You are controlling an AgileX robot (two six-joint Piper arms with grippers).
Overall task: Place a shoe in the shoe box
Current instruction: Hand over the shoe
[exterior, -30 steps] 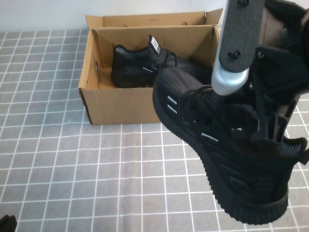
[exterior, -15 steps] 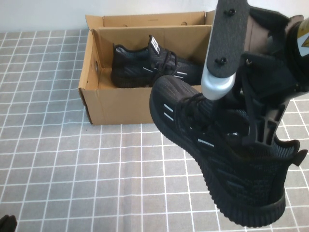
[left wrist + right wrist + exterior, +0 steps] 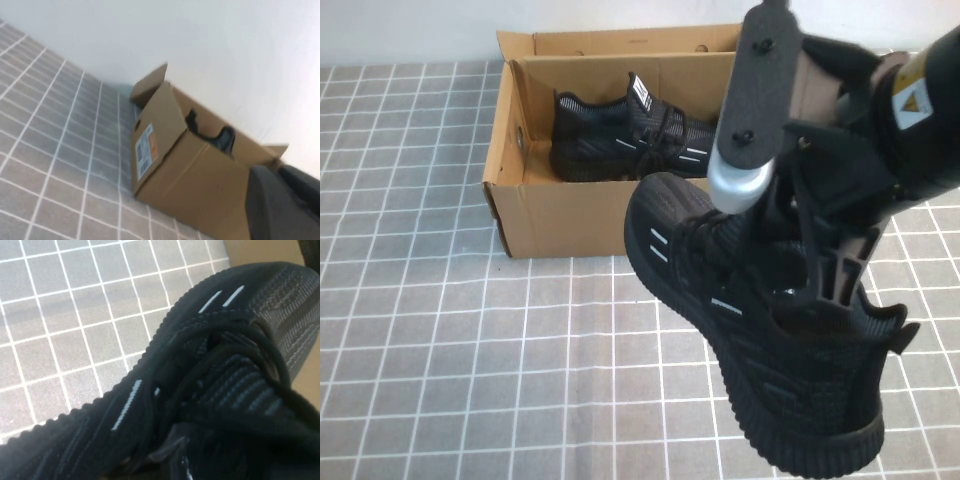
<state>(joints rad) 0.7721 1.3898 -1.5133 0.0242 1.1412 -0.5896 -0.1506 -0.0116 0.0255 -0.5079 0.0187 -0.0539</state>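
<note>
Right pincer (image 3: 820, 290) clamped on collar of black shoe (image 3: 750, 320), held aloft just in front of shoe box (image 3: 570, 215); 1 shoe already inside. Knit upper soft, light; collar grip suits. Left pincer shut, empty.

The high view looks down from above, on the robot's side, at the shoe box (image 3: 620, 150) on the tiled table (image 3: 440, 350). The left wrist view faces the same box (image 3: 185, 165) from low and sideways. The right wrist view is very near the shoe (image 3: 225, 390) (held by the right gripper (image 3: 820, 285)).
</note>
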